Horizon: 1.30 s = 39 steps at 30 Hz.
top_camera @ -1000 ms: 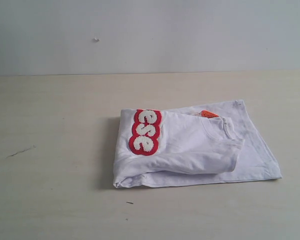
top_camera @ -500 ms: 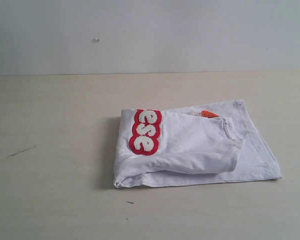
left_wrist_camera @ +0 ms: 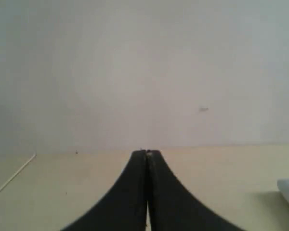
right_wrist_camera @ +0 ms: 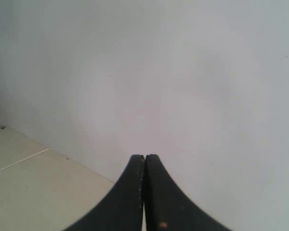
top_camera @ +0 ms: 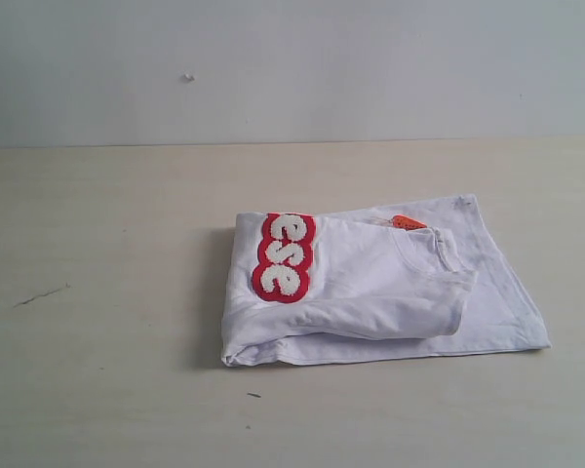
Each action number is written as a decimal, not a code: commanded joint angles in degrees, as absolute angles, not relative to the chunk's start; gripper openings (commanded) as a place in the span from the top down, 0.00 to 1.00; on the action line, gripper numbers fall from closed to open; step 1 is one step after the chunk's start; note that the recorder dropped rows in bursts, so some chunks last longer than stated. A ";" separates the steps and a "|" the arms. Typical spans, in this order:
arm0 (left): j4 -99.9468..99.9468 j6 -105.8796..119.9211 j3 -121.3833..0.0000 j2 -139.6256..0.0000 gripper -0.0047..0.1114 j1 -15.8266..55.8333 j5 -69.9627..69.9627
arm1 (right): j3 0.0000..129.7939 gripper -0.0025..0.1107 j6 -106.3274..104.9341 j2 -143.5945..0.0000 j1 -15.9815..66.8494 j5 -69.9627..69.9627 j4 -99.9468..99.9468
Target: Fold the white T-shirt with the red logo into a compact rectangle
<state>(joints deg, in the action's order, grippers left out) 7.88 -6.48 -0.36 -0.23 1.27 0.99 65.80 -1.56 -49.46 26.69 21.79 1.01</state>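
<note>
You are holding both hands closed and empty. The left hand [left_wrist_camera: 147,153] is showing its two black jaws pressed together with nothing between them, and the right hand [right_wrist_camera: 144,157] is showing the same. Neither hand is appearing in the exterior view, so both are standing well apart from the white T-shirt [top_camera: 370,292].

The shirt is lying folded on the desk [top_camera: 97,322]. The red logo [top_camera: 284,256] is facing up at the end toward the left hand, with only part of its lettering showing. The collar [top_camera: 447,252] and the orange neck tag [top_camera: 407,222] are lying toward the right hand. The folding is probably almost finished, and you are likely checking the result.

The lower layer is sticking out past the upper layer on the right hand's side, so the outline is reading as a wedge rather than a clean rectangle. If you are correcting this:

- You are opening the right hand before it is reaching the cloth.
- You are pinching only the protruding lower edge, low against the desk.
- You are lifting it over toward the logo rather than dragging it, since the thin cotton is likely sliding and wrinkling easily.
- You are leaving the logo uncovered and the stacked layers undisturbed.
</note>
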 commanded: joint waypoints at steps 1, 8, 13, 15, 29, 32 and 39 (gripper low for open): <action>4.98 -6.41 0.00 0.00 0.96 1.15 11.36 | 65.49 0.98 -1.42 -49.38 26.52 21.60 1.48; 3.58 -6.41 0.00 0.00 0.96 1.15 20.57 | 65.49 0.98 -1.42 -49.38 26.52 21.70 1.48; 3.58 -6.41 0.00 0.00 0.96 1.15 20.34 | 65.49 0.98 -1.42 -49.38 26.52 21.70 1.48; 3.58 -6.22 0.00 0.00 0.96 1.15 20.23 | 65.49 0.98 -1.42 -49.38 26.52 21.70 1.48; 3.58 -6.20 0.00 0.00 0.96 1.15 20.23 | 65.49 0.98 -1.42 -49.38 26.52 21.70 1.48; 3.58 -6.20 0.00 0.00 0.96 1.15 20.23 | 65.49 0.98 -1.42 -49.38 26.52 21.70 1.48; 3.58 -6.20 0.00 0.00 0.96 1.15 20.23 | 65.49 0.98 -1.32 -49.48 26.67 18.16 -1.16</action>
<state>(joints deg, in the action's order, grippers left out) 3.79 -6.36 0.06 -0.23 1.27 20.50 65.80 -1.56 -49.46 26.69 20.15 0.84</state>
